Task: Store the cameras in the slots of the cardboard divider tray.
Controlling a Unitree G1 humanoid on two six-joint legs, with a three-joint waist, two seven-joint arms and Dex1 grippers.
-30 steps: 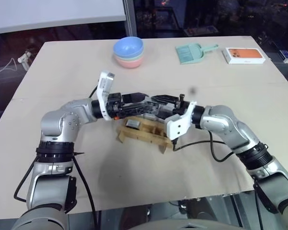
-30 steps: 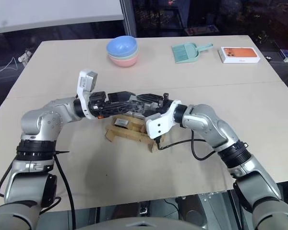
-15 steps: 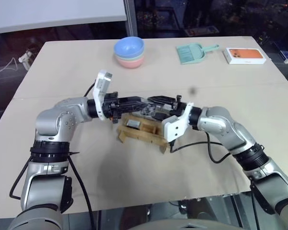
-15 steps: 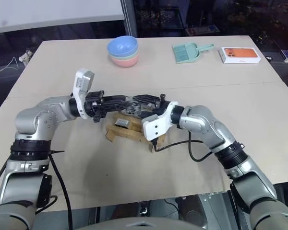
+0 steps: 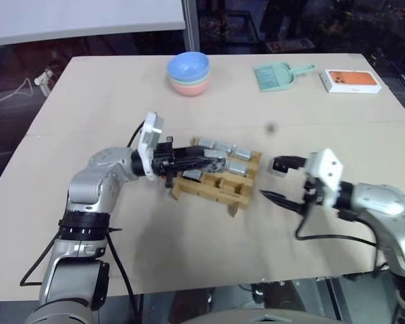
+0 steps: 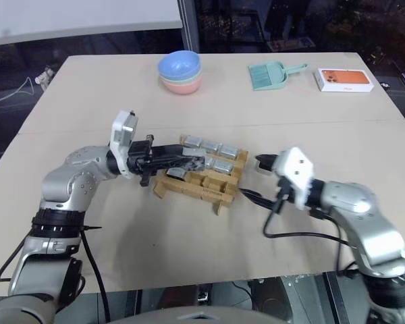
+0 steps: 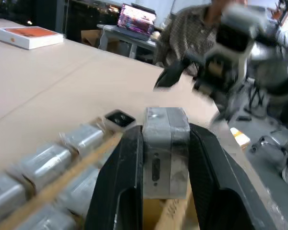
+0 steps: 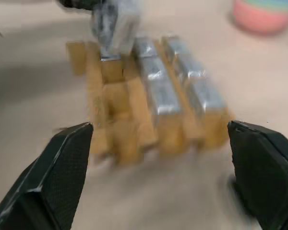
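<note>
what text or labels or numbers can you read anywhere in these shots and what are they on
None can be read.
White-and-orange box: any print on it is too small to make out.
Laptop screen behind the table: lit, but blurred beyond reading.
Camera in the left gripper: no legible marking on its grey face.
Cameras in the cardboard divider tray: no readable labels.
</note>
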